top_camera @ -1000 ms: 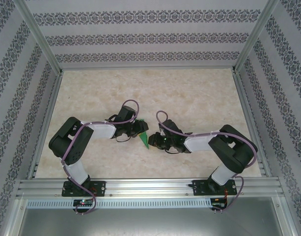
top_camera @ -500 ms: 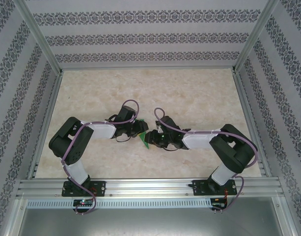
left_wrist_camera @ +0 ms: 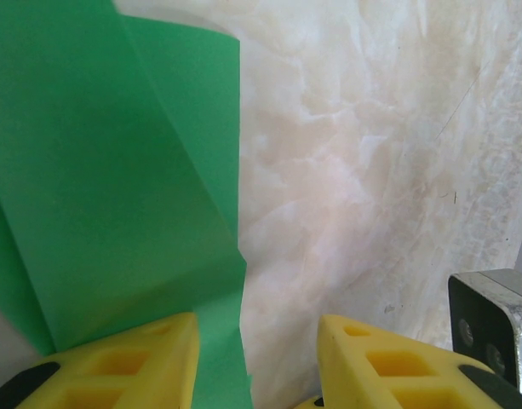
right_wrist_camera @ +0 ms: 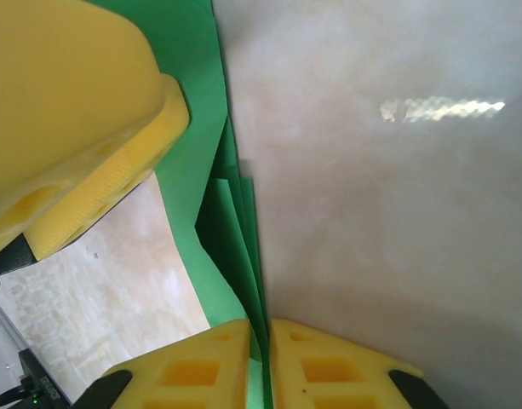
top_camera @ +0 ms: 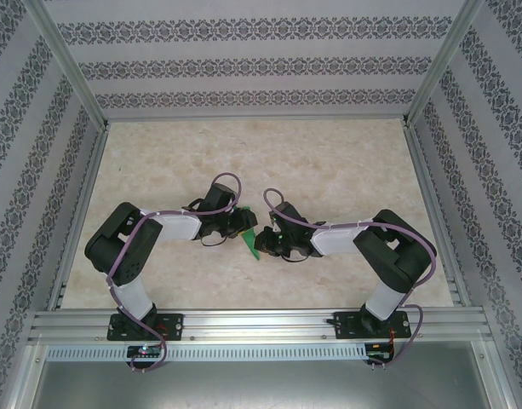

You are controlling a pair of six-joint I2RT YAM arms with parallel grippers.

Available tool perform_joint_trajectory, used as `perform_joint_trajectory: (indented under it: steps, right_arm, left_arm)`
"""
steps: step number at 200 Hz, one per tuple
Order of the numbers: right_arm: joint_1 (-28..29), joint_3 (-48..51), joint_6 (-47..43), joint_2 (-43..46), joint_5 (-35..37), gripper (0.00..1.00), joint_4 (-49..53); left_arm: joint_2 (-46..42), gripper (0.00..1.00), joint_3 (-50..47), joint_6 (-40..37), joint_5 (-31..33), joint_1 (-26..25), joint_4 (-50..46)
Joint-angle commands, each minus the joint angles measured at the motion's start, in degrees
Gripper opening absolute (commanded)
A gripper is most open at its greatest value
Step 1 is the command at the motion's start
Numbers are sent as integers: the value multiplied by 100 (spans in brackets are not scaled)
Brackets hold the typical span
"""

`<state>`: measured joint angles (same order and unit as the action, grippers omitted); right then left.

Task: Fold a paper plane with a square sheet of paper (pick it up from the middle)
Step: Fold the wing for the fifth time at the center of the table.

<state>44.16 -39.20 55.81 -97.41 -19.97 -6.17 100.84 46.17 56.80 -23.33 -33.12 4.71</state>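
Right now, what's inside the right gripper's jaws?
Folded layers of the paper, seen edge-on, pinched in the right gripper, with the table behind. How far the paper runs in between the pads is covered by the gripper itself.

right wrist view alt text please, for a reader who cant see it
The right gripper pinches the layered edge of a folded green paper at the bottom of the frame. Another yellow finger looms at upper left over the paper, with pale marble tabletop beneath.
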Motion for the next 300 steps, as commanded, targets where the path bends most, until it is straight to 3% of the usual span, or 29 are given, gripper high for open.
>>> perform_joint_trajectory:
  steps: [1,21,61,74,110,179,300]
  right_arm:
    - [110,221,-39,-126,283,17,722]
    - [77,213,-72,119,336,16,793]
    - [-28,185,-91,1213,676,26,892]
    - [-36,202,-62,1337,444,18,537]
    - [105,-148,218,840,-303,11,-365]
    - [145,-104,597,108,-364,6,-923]
    - [128,275,503,-470,-237,5,-465]
  left_arm:
    - [173,42,76,-61,-41,-48,-83]
    - [173,42,76,-55,-33,-45,-84]
    - [190,42,50,-35,-47,-45,-78]
    - [190,41,56,-42,-36,-45,-84]
    - [191,41,39,-33,-34,-51,-94]
    - [225,41,64,-72,-57,-51,-132]
    - [226,41,98,-136,-47,-47,-264]
